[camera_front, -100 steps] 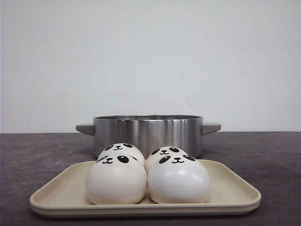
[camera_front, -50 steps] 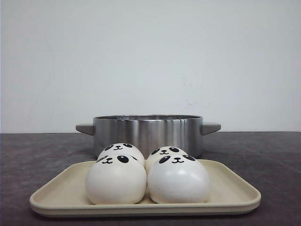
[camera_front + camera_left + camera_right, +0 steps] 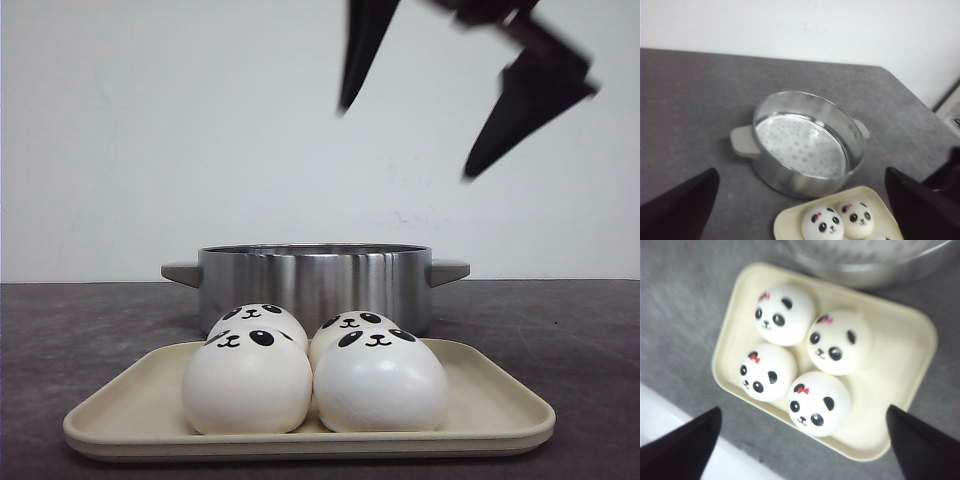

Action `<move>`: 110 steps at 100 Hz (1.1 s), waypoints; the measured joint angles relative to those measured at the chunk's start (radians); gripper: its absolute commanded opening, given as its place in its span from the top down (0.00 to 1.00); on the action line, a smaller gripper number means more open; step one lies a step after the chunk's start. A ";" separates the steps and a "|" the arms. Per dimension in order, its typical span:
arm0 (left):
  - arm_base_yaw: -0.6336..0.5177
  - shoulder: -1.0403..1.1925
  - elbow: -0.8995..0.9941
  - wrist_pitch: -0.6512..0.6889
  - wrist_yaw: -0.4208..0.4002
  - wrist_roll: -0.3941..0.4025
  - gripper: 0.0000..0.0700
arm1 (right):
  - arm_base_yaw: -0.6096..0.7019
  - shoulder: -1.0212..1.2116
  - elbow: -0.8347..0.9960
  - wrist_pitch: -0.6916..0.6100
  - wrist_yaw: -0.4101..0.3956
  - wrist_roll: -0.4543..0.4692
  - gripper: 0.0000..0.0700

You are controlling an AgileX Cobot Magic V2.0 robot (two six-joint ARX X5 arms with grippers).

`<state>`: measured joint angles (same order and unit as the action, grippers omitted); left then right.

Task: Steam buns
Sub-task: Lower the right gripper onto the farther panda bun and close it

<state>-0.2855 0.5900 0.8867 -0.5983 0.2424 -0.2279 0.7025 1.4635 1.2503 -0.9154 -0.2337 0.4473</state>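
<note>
Four white panda-face buns sit close together on a cream tray (image 3: 500,400): two in front (image 3: 247,380) (image 3: 378,380) and two behind (image 3: 257,318) (image 3: 350,325). The right wrist view shows all of them from above (image 3: 784,314) (image 3: 838,341) (image 3: 767,371) (image 3: 818,402). My right gripper (image 3: 405,142) is wide open and empty, high above the tray, and the right wrist view shows its spread jaws (image 3: 803,409). My left gripper (image 3: 801,172) is open and empty, high, facing the steel pot. It is out of the front view.
A steel steamer pot (image 3: 315,280) with two grey handles stands just behind the tray. Its perforated insert (image 3: 800,145) holds nothing. The table's front edge (image 3: 715,450) runs close to the tray. The table's right edge shows in the left wrist view (image 3: 920,100).
A gripper has come into the front view from the top, open, above the tray and pot. The buns, tray and pot have not moved.
</note>
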 measured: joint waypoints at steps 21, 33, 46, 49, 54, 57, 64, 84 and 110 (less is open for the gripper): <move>-0.053 0.000 0.000 -0.005 0.000 0.000 0.06 | 0.029 0.170 0.000 0.064 0.081 0.026 0.19; -0.077 0.000 0.000 -0.005 0.000 0.000 0.06 | 0.023 0.245 0.000 0.113 0.085 0.050 0.19; -0.092 0.000 0.000 -0.018 0.000 0.000 0.06 | 0.024 0.302 0.000 0.138 0.084 0.068 0.19; -0.093 0.000 0.000 -0.022 0.000 0.000 0.06 | 0.024 0.314 0.000 0.141 0.084 0.071 0.20; -0.097 0.000 0.000 -0.027 0.000 0.000 0.06 | 0.024 0.331 0.000 0.144 0.091 0.076 0.24; -0.099 0.000 0.000 -0.028 0.000 0.000 0.06 | 0.024 0.340 0.000 0.146 0.101 0.078 0.27; -0.103 0.000 0.000 -0.028 0.000 0.000 0.06 | 0.024 0.351 0.000 0.146 0.122 0.082 0.39; -0.104 0.000 0.000 -0.027 0.000 0.000 0.06 | 0.024 0.351 0.000 0.159 0.178 0.085 0.54; -0.104 0.000 0.000 -0.026 0.000 0.000 0.06 | 0.023 0.351 0.000 0.164 0.219 0.075 0.99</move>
<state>-0.3897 0.5900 0.8867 -0.6243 0.2424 -0.2279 0.7254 1.8145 1.2503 -0.7513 -0.0147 0.5224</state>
